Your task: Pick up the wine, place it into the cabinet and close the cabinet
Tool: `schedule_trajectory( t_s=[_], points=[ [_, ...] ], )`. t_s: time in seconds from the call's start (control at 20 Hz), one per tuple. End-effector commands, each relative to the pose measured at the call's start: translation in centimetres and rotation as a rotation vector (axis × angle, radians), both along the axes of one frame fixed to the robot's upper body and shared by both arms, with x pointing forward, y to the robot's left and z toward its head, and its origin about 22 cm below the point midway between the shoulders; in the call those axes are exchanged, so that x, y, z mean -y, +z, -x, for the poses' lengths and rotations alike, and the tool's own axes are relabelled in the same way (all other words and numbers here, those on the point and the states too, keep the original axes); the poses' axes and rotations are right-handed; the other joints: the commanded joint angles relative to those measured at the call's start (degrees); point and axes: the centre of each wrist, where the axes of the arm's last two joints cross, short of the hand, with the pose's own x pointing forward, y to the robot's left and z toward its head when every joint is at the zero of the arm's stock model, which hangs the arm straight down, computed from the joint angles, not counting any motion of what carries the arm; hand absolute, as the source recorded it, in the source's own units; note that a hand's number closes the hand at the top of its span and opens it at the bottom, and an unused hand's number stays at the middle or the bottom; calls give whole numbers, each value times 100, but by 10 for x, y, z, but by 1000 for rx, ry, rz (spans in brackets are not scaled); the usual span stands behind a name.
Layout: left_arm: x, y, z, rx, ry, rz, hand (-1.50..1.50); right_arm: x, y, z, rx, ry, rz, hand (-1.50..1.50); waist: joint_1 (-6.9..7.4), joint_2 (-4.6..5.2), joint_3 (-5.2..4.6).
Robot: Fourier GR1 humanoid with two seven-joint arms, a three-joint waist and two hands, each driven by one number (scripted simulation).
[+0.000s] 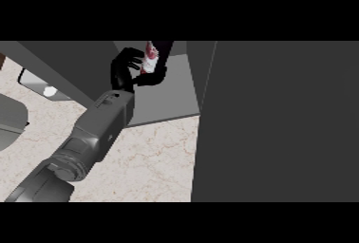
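The wine bottle [149,58], with a red and white label, stands upright inside the open cabinet, over its grey shelf floor [165,102]. My left hand [129,66] is curled round the bottle, fingers on its left side and thumb on its right. The grey left forearm [98,130] reaches up from the lower left into the cabinet opening. The cabinet's dark door [280,118] hangs open and fills the right half of the view. My right hand shows nowhere.
The marbled beige counter [154,161] lies below the cabinet. A grey rounded object [10,121] sits at the left edge, and a small white-and-grey item [45,88] lies beside the cabinet's dark left wall [70,66].
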Motion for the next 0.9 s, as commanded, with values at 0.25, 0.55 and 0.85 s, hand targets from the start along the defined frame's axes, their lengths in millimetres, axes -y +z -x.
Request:
schedule_trajectory(
  t_s=[0.25,0.55,0.85],
  points=[
    [-27,-11,5,-56,19,0,-150,-2,1,6,26,19,-9,-150,26,42,-28],
    [-35,-6,2,-54,6,20,-150,0,1,5,12,24,13,-150,67,11,-24],
    [-49,2,-2,-7,-68,-32,-150,-1,2,5,5,18,-7,-150,162,-43,-26]
  ],
)
